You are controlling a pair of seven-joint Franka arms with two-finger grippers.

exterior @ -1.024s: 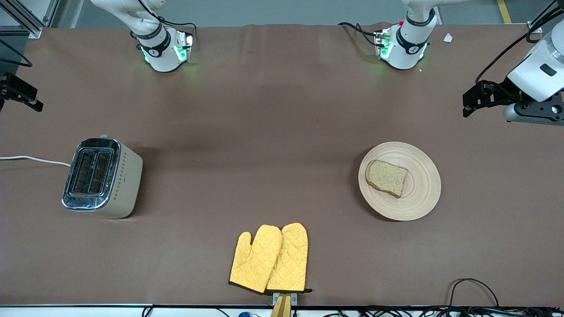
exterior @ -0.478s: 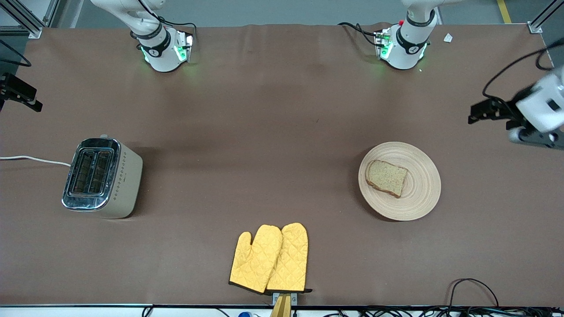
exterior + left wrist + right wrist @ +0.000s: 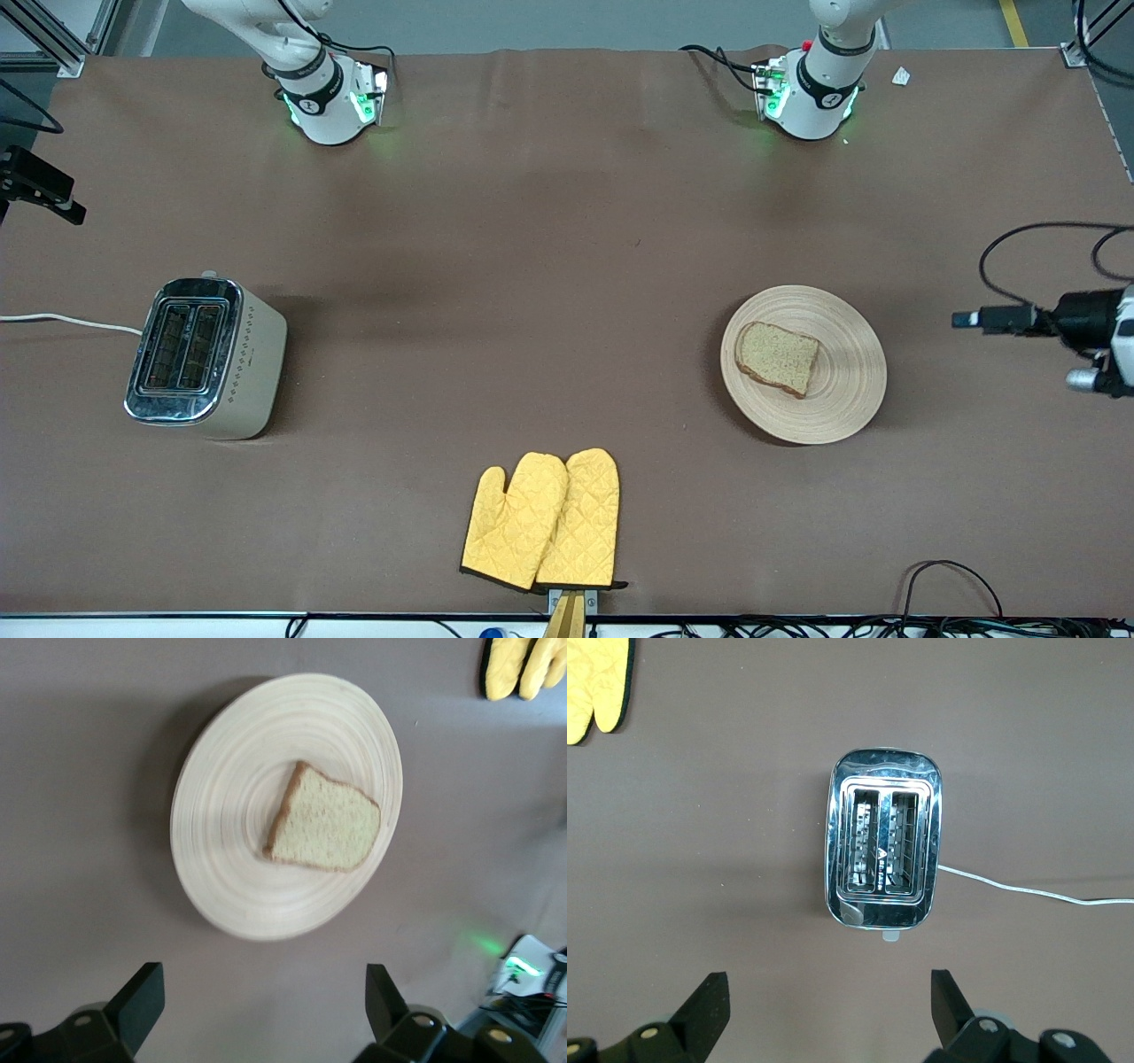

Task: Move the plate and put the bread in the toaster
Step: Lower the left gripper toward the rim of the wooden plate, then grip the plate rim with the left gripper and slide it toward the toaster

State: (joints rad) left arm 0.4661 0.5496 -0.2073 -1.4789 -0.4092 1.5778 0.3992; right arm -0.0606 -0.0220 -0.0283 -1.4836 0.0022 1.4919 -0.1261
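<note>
Bread (image 3: 777, 357) sitting flat on the plate (image 3: 850, 399), toward the left arm's end of the table.
Speckled tan slice, dark crust. Left gripper (image 3: 266, 1010) over bare table beside the plate, fingers spread; right gripper (image 3: 828, 1014) spread wide above the toaster (image 3: 205, 357).

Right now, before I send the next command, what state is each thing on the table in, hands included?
plate: flat on the table, not gripped.
bread: lying flat on the plate, untouched.
toaster: upright, both slots empty, cord attached.
oven mitts: lying flat, side by side, nearest the front camera.
left hand: open, in the air beside the plate.
right hand: open, over the table near the toaster, holding nothing.
</note>
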